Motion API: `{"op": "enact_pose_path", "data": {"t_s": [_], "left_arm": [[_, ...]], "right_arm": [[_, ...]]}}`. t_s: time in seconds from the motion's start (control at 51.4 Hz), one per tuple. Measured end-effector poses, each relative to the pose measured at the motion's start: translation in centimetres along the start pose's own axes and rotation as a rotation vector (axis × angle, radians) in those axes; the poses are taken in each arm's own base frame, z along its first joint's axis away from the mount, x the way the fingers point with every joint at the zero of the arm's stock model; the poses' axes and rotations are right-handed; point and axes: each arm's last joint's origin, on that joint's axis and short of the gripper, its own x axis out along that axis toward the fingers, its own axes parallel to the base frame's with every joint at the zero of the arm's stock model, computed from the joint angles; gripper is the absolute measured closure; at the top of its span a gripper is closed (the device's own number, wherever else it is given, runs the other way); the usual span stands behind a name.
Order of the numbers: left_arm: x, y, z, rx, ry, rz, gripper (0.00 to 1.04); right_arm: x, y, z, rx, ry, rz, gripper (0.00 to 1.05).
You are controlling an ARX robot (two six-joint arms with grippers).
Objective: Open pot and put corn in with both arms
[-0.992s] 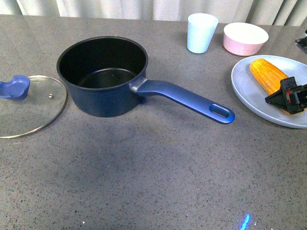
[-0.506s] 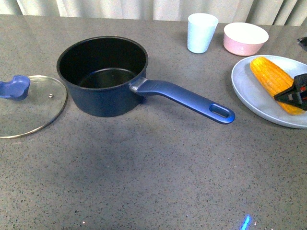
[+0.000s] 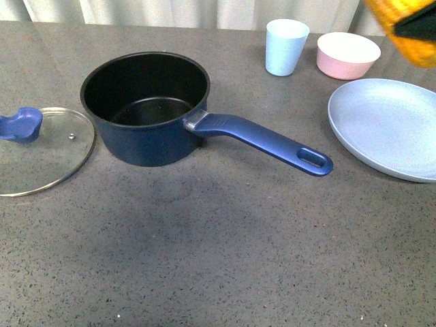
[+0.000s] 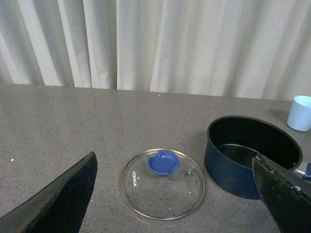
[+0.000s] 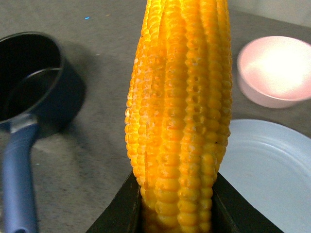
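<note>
Yellow-orange corn [image 5: 179, 121], tidy kernel rows, apparently whole, in right pincer [image 5: 178, 206].

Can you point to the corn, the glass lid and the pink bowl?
Bright yellow-orange corn cob [image 5: 180, 121]: right wrist view, middle kernel rows.
Round clear glass lid with blue knob [image 4: 163, 187]: left wrist view, glass centre.
Small pink bowl [image 3: 347, 67]: front view, outer wall.

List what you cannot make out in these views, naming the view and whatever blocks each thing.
- Front view: the corn is cut off by the top right corner, and the glass lid by the left edge.
- Right wrist view: the corn hides where the right gripper touches it. Both cob ends run out of frame.
- Left wrist view: a finger of the left gripper covers part of the pot.
</note>
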Motion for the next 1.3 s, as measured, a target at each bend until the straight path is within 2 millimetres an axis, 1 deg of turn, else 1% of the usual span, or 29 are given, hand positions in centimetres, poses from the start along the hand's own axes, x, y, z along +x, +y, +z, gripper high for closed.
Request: {"op": "enact_pose_path", "data": {"t_s": [0.039,0.117,0.175,0.234,0.311,0.37,0.545,0.837,0.992,1.187,1.304], "left_arm": [[0.0,0.0,0.0,0.000,0.000,0.000,0.09],[0.0,0.0,0.0,0.000,0.000,0.000,0.09],[0.0,0.0,0.0,0.000,0.000,0.000,0.09],[0.0,0.0,0.0,0.000,0.000,0.000,0.09],[0.0,0.0,0.0,0.000,0.000,0.000,0.09],[0.0,0.0,0.0,0.000,0.000,0.000,0.09],[0.0,0.0,0.0,0.000,0.000,0.000,0.09],[0.0,0.0,0.0,0.000,0.000,0.000,0.09],[0.0,0.0,0.0,0.000,0.000,0.000,0.09],[0.0,0.0,0.0,0.000,0.000,0.000,0.09],[0.0,0.0,0.0,0.000,0.000,0.000,0.09]], "right_arm": [[0.7,1.1,0.3,-0.012,0.005,0.026,0.82],[2.7,4.0,1.3,-0.041,0.020,0.103,0.82],[4.7,6.8,2.2,-0.083,0.033,0.163,0.82],[6.4,8.9,2.9,-0.115,0.042,0.213,0.82],[8.4,11.0,3.3,-0.149,0.062,0.256,0.82],[9.9,12.3,3.2,-0.175,0.076,0.274,0.82],[12.4,14.0,3.0,-0.201,0.096,0.292,0.82],[15.4,15.8,2.6,-0.223,0.130,0.306,0.82],[16.4,16.7,2.7,-0.232,0.134,0.318,0.82],[17.2,17.5,3.1,-0.243,0.129,0.324,0.82],[17.7,17.8,2.7,-0.246,0.144,0.324,0.82]]}}
